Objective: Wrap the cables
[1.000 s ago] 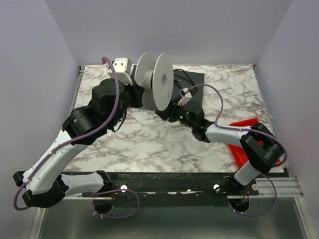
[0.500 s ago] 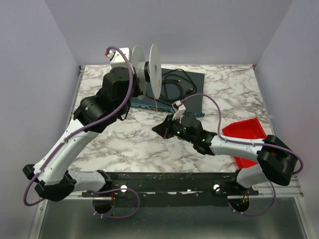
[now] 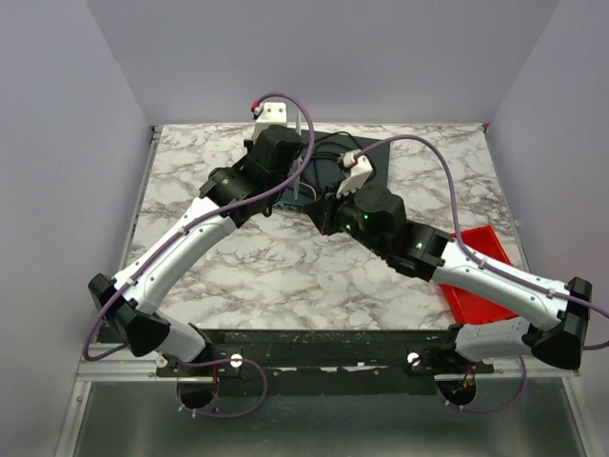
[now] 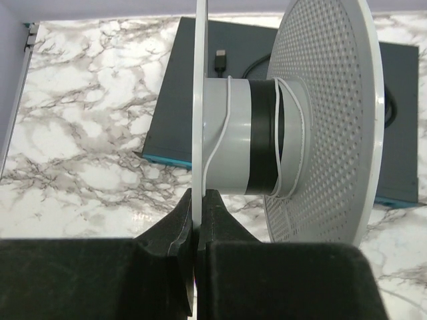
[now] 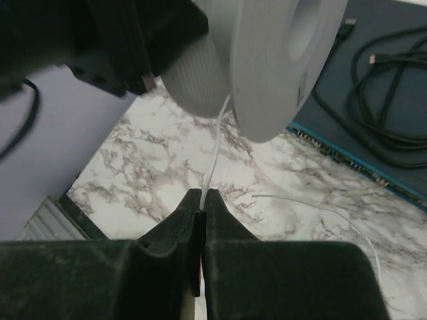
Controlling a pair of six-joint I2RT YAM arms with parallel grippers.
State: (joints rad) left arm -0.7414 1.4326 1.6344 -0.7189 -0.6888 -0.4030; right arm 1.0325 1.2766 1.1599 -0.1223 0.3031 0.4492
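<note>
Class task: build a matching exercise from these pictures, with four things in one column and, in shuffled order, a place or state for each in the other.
Column one
1. left tool
2. right tool
3. black cable
4. red tray

Column two
A. lying coiled on the dark flat box
B. shut on a flange of the spool
C. at the right edge of the table
D. pinching the thin white wire

Pairs: 1-B, 2-D, 3-A, 4-C
</note>
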